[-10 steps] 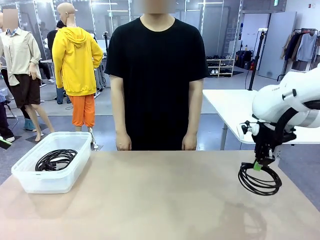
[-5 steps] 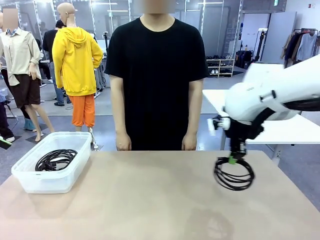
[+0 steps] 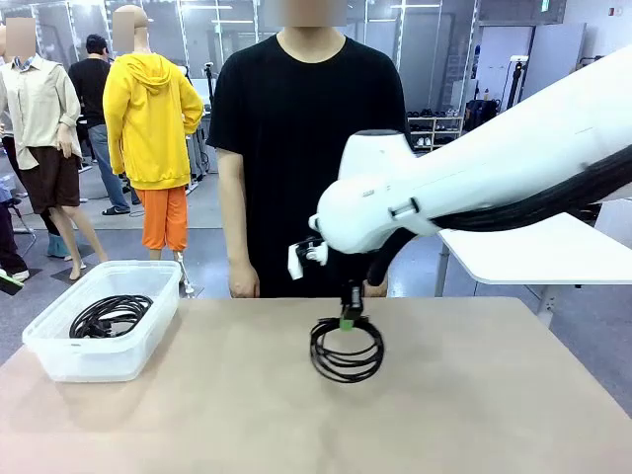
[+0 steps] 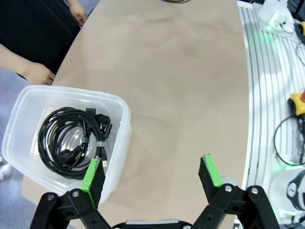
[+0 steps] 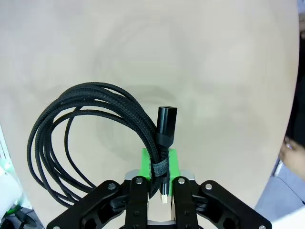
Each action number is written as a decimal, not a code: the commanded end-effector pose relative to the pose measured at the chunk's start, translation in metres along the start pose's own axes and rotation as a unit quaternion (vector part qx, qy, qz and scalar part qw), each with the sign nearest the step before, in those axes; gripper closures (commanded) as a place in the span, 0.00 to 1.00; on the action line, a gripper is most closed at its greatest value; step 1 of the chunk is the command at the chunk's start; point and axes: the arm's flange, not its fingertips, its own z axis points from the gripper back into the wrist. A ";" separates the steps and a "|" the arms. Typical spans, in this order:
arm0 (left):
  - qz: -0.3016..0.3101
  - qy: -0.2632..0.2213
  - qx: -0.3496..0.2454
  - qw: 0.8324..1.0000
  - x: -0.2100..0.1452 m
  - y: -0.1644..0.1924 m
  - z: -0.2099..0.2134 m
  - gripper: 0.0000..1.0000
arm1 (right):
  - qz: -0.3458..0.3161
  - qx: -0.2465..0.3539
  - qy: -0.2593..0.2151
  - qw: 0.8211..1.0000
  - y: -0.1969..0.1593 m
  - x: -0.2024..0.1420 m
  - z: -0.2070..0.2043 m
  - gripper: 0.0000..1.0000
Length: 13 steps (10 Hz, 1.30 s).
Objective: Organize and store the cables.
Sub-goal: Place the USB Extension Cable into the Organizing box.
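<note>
Carrying braided cable coil [image 3: 347, 351] pinched at its tie in right gripper [image 3: 350, 318], hanging mid-table, well right of clear bin [image 3: 59, 357]. Left gripper [image 4: 151, 176] wide, empty. Risks: loops snagging bin rim, slipping from narrow pinch.

From the front, the right arm [image 3: 474, 168] runs out of the picture's right edge, and its bulk covers part of the person's forearm [image 3: 380, 232] and one hand. The right gripper [image 3: 351, 314] is plainly visible under the wrist housing, with a green pad at the cable tie. In the left wrist view, the bin [image 4: 28, 102] is cut by the left edge and partly masked by a green pad [image 4: 92, 172]. In the right wrist view, the coiled cable [image 5: 90, 138] passes behind the gripper body at the bottom.
</note>
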 end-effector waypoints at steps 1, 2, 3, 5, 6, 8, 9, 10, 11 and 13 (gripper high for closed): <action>0.009 -0.005 0.000 1.000 0.001 0.001 0.001 0.00 | 0.001 0.008 0.017 1.000 -0.011 0.019 -0.016 1.00; 0.009 -0.005 0.000 1.000 0.001 0.001 0.001 0.00 | 0.009 0.014 0.016 1.000 -0.006 0.029 -0.030 1.00; 0.009 -0.005 0.000 1.000 0.001 0.001 0.001 0.00 | 0.012 0.019 0.015 1.000 -0.002 0.033 -0.045 1.00; 0.009 -0.005 0.000 1.000 0.001 0.001 0.001 0.00 | 0.004 0.028 0.009 1.000 0.003 0.036 -0.062 1.00; 0.009 -0.005 0.000 1.000 0.001 0.001 0.001 0.00 | 0.001 0.031 0.004 1.000 0.006 0.037 -0.065 1.00; 0.009 -0.005 0.000 1.000 0.001 0.001 0.001 0.00 | -0.001 0.028 0.010 1.000 0.012 0.038 -0.071 0.62; 0.009 -0.005 0.000 1.000 0.001 0.001 0.001 0.00 | -0.006 0.028 0.008 1.000 0.013 0.038 -0.072 0.52; 0.009 -0.005 0.000 1.000 0.001 0.001 0.001 0.00 | -0.007 0.029 0.004 1.000 0.013 0.038 -0.073 0.30; 0.009 -0.005 0.000 1.000 0.001 0.001 0.001 0.00 | -0.008 0.031 -0.002 0.999 0.014 0.036 -0.074 0.20; 0.009 -0.005 0.000 1.000 0.001 0.001 0.001 0.00 | -0.007 0.030 -0.008 0.999 0.017 0.032 -0.072 0.00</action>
